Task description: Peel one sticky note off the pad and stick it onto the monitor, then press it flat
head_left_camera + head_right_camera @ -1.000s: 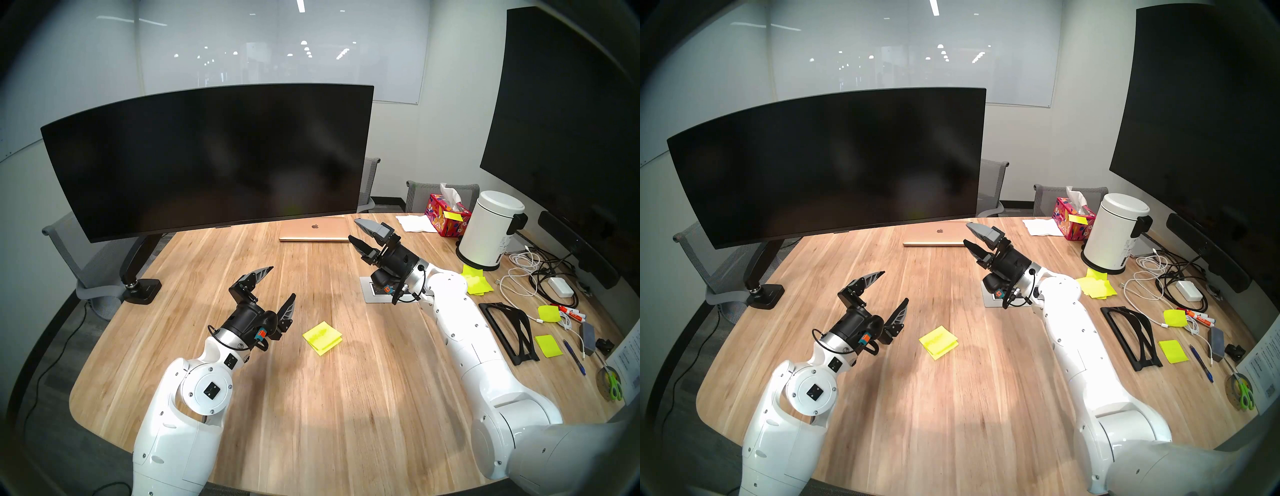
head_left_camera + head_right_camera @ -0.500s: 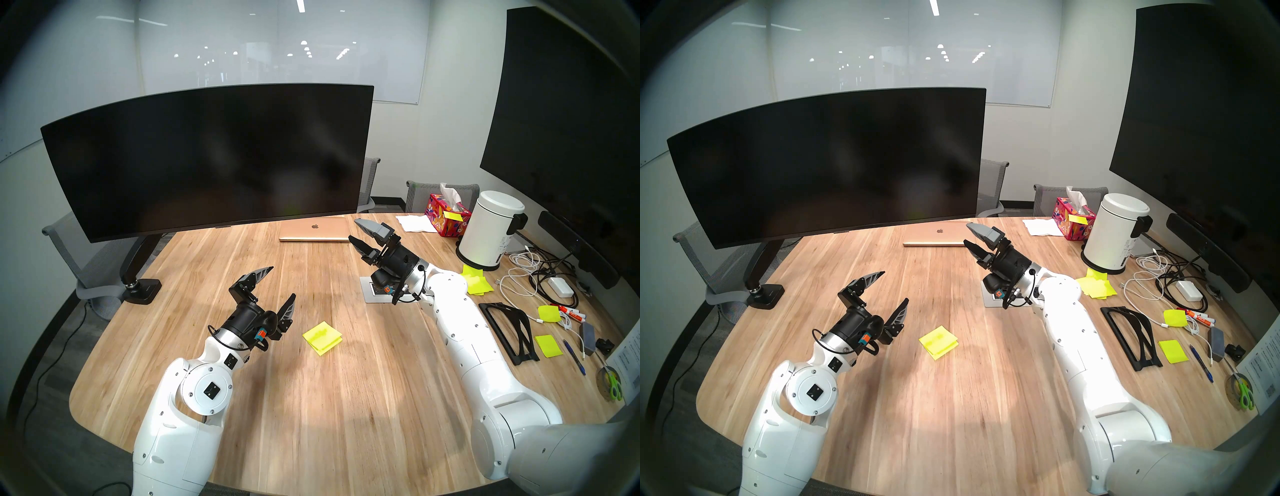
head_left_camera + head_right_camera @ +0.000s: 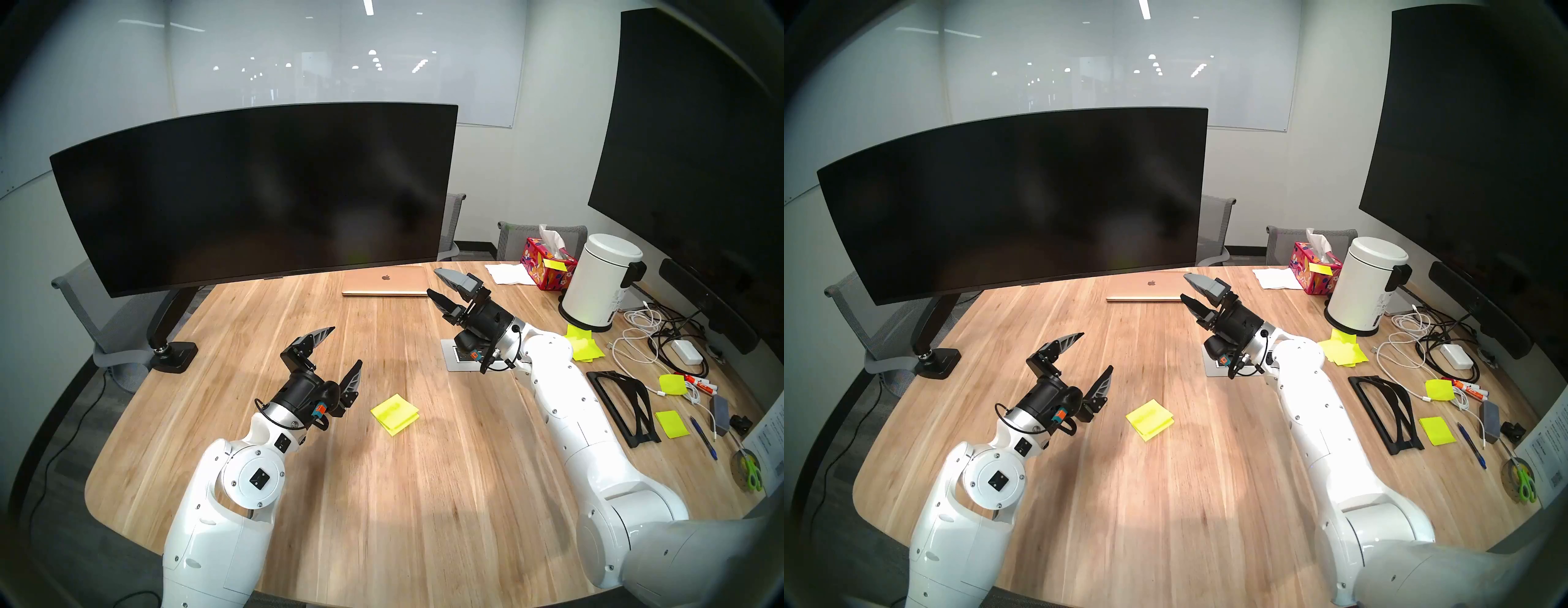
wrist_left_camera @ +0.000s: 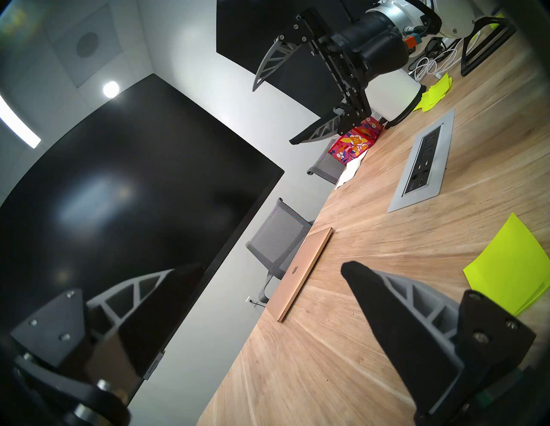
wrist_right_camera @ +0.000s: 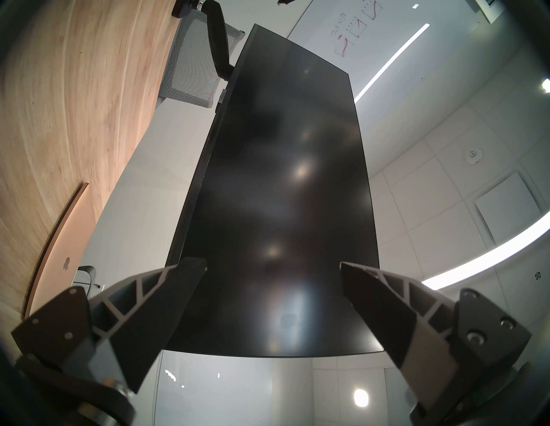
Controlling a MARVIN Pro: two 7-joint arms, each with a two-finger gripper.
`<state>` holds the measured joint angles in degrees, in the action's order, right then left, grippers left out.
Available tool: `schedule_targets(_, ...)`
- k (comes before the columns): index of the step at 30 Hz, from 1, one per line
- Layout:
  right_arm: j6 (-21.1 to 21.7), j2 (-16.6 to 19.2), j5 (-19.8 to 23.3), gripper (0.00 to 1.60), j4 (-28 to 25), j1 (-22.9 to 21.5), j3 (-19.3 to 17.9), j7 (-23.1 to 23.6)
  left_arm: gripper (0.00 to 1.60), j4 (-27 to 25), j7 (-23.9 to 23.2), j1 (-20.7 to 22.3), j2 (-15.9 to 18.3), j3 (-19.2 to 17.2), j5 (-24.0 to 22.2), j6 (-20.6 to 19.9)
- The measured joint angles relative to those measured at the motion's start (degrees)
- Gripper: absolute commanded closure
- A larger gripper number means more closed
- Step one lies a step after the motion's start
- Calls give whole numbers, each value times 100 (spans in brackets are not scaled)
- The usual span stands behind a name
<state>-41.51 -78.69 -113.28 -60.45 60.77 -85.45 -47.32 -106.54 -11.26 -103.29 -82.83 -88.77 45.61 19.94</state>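
The pad [image 3: 394, 414] [image 3: 1149, 420] [image 4: 512, 264] of neon yellow-green notes lies flat on the wooden table, its sheets slightly offset. No single sticky note is apart from it near the grippers. My left gripper [image 3: 347, 344] [image 3: 1097, 350] hovers open and empty just left of the pad, fingers spread wide. My right gripper [image 3: 432, 280] [image 3: 1183, 285] is raised further back on the right, open and empty, pointing at the monitor [image 3: 254, 195] [image 3: 1013, 199] [image 5: 282, 193], whose wide curved black screen is bare. The monitor [image 4: 119, 208] fills the left of the left wrist view.
A gold laptop [image 3: 385, 281] lies closed under the monitor's right end. A power panel [image 4: 422, 162] is set into the table. At the right: tissue box [image 3: 547, 263], white bin [image 3: 602, 282], a heap of yellow notes [image 3: 585, 346], cables, a black stand [image 3: 623, 403], a large wall screen [image 3: 687, 140].
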Motion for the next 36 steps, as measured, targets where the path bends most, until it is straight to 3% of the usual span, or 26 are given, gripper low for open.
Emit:
schedule_targets(6,-62,120,4,0,-86,140,-91,-98,0,1,0,0,-1,0,0,0)
schedule_targets(20,-424,438,-2,0,-1103,963,-169,-249,0,3,-1,1,-1,-1,0,0)
schedule_targets(36,-900,233,106,0,-2174,1479,-384,963,0,4,-2,0,-2,-1,0,0)
